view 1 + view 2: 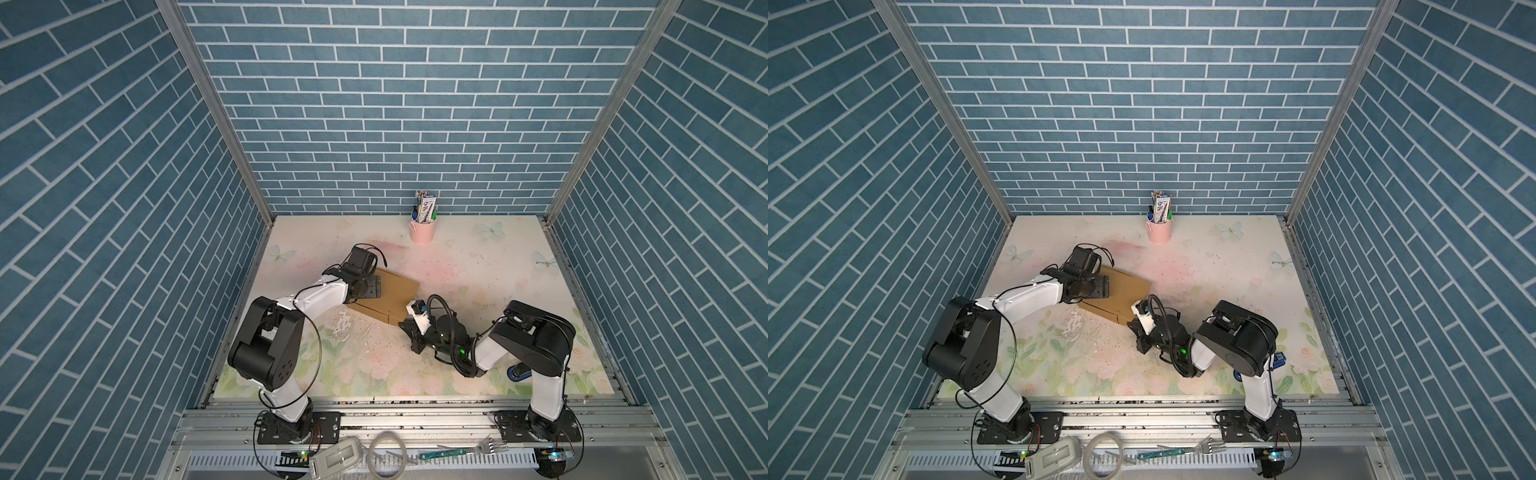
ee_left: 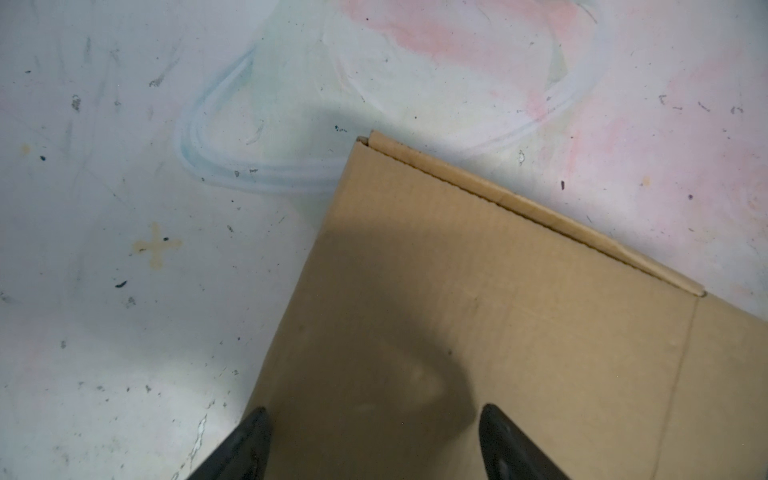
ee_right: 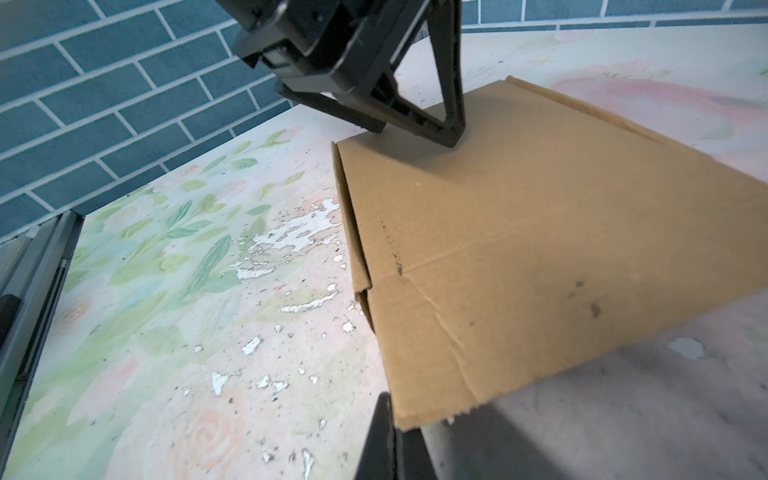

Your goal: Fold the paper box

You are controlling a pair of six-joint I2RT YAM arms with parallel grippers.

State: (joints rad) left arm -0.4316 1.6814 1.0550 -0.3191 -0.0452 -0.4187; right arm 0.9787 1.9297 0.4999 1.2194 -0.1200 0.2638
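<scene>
Beneath the spread left fingers (image 2: pixel 503 444) lies the paper box (image 1: pixel 399 291), its corner pinched by the right fingers (image 3: pixel 380 436).

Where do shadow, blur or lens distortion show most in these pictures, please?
Left wrist view: a soft dark shadow lies on the paper box ahead of the open left hand. Right wrist view: the right hand is a dark, blurred shape at the frame edge, and the box's near corner looks stretched. Both top views: even light, with the brick walls splaying outward from the wide lens.
</scene>
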